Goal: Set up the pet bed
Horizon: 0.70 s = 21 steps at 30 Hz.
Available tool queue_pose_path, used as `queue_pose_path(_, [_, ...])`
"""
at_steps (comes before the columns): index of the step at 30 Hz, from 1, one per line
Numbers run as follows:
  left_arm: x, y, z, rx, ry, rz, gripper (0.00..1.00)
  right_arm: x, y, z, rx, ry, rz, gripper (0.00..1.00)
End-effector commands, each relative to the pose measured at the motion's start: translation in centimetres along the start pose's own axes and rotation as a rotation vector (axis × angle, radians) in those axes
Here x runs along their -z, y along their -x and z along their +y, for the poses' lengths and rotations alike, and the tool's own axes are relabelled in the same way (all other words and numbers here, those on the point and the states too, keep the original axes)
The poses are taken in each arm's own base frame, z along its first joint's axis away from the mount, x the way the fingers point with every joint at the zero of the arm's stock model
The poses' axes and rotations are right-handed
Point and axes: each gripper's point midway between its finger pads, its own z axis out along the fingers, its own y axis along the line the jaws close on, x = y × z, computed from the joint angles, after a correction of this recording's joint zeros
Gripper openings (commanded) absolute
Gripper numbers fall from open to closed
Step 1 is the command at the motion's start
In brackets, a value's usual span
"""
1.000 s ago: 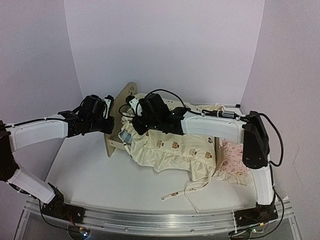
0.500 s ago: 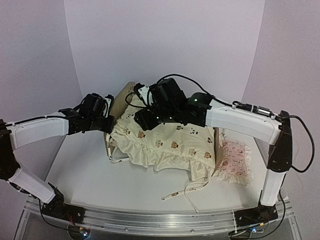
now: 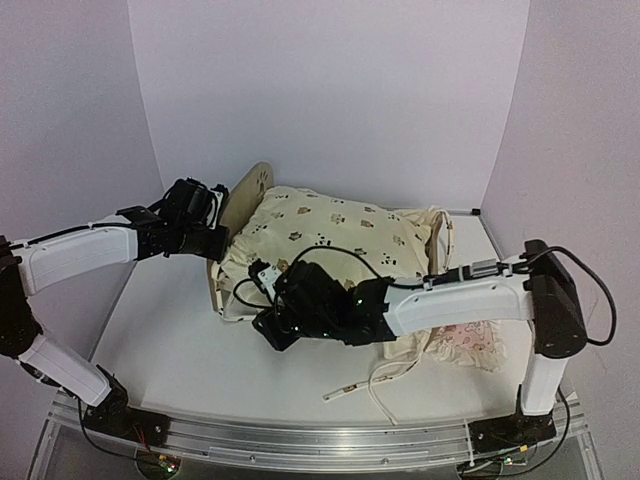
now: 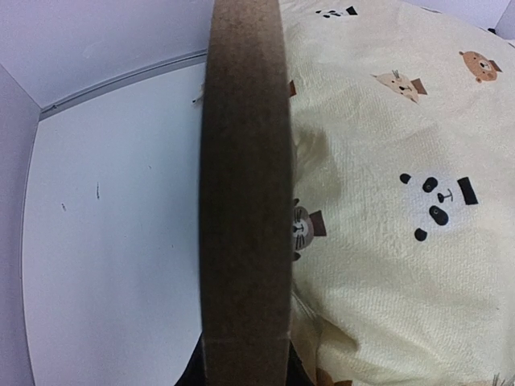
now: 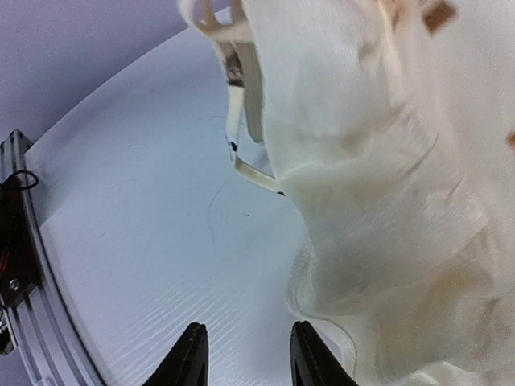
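Soft, even light is cast from above; only faint shadows are thrown on the tabletop [image 3: 170,340]. The walls [image 3: 330,90] are bowed by wide-angle distortion. The pet bed headboard [image 4: 245,201] is blurred, probably by closeness, and the cushion [image 5: 386,201] is washed out.

No word, number, brand or label can be read in any of the views; the nearest thing to a sign is the paw-print cutout in the rounded headboard of the pet bed [image 3: 257,190], seen from the top camera; the cream cushion [image 3: 345,228] lying on the bed carries only small printed animal faces, a panda and a brown bear among them in the left wrist view, with no lettering beside them.
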Motion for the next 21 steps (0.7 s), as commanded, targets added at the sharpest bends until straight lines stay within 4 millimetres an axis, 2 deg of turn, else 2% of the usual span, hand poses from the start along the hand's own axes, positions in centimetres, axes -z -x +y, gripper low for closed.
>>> queue_pose_path(1, [3.2, 6.6, -0.4, 0.175, -0.067, -0.175, 0.00, -3.6, 2.1, -0.9, -0.166, -0.024, -0.221, 0.32])
queue_pose_path(7, [3.9, 7.0, -0.4, 0.190, -0.078, -0.183, 0.00, -7.4, 2.0, -0.9, -0.201, -0.045, -0.328, 0.26])
queue_pose_path(12, [4.3, 7.4, -0.4, 0.206, -0.077, -0.178, 0.00, -9.4, 2.4, -1.3, -0.203, -0.095, -0.447, 0.27])
queue_pose_path(18, [4.4, 8.0, -0.8, 0.216, -0.095, -0.171, 0.00, -11.4, 3.3, -0.3, -0.161, -0.155, -0.582, 0.28])
queue_pose_path(21, [4.4, 8.0, -0.8, 0.214, -0.096, -0.165, 0.00, -12.1, 3.6, -1.2, -0.160, -0.240, -0.624, 0.30])
